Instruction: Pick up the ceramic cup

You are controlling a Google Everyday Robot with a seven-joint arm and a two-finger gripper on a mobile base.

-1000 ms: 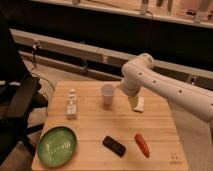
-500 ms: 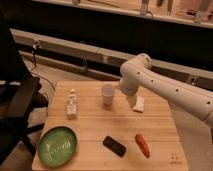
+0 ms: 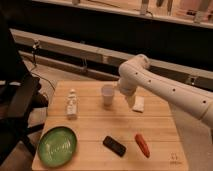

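The ceramic cup (image 3: 107,95) is small, pale and handleless, and stands upright on the far middle of the wooden table (image 3: 90,127). My white arm reaches in from the right and bends down over the table. Its gripper (image 3: 122,98) hangs just to the right of the cup, close beside it, above the cup's height. I cannot tell whether it touches the cup.
A small white labelled bottle (image 3: 72,104) stands left of the cup. A flat white block (image 3: 138,104) lies right of the gripper. A green plate (image 3: 57,145), a black phone-like object (image 3: 114,145) and a red-orange object (image 3: 142,144) lie near the front. A dark chair (image 3: 20,102) stands at the left.
The arm's end has edged slightly left toward the cup. The cup and the other objects have not moved.
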